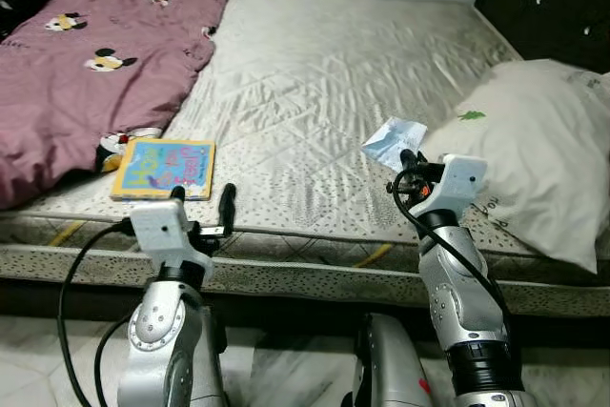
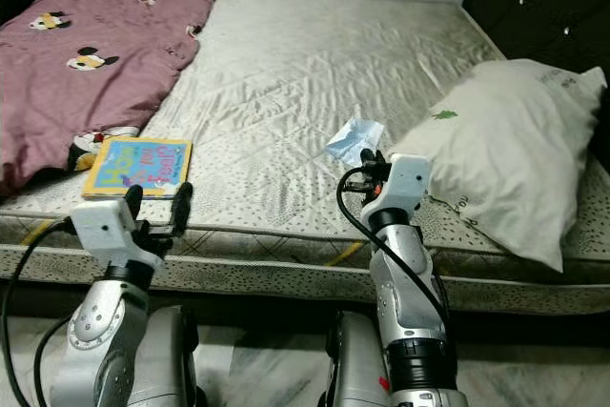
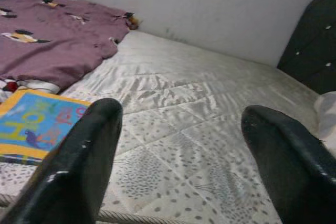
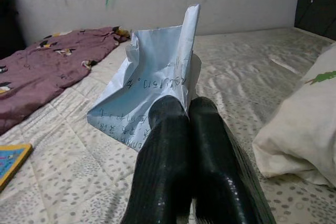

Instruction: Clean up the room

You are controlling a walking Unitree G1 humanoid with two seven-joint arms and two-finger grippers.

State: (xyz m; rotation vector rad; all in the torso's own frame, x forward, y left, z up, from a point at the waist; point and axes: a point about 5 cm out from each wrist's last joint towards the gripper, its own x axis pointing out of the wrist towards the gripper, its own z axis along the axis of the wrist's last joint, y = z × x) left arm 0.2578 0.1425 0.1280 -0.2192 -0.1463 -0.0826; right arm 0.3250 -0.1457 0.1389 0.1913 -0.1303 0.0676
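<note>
Two silver arms reach out over the near edge of a bare quilted white mattress [image 1: 315,73]. The right gripper [image 1: 412,161] has its black fingers pinched tight on a crumpled white paper with writing [image 4: 152,85], held up beside a big white pillow [image 1: 534,150]. The left gripper [image 1: 202,202] is wide open and holds nothing, just by a flat colourful picture book [image 1: 164,168]. A purple cartoon-mouse blanket [image 1: 95,54] lies on the left.

A bare quilted mattress [image 1: 315,73] spans the room, its far edge against a pale scuffed wall [image 3: 210,9]. A dark tufted headboard [image 1: 558,2] rises at its right edge. Glossy marbled floor [image 1: 286,369] lies below.
</note>
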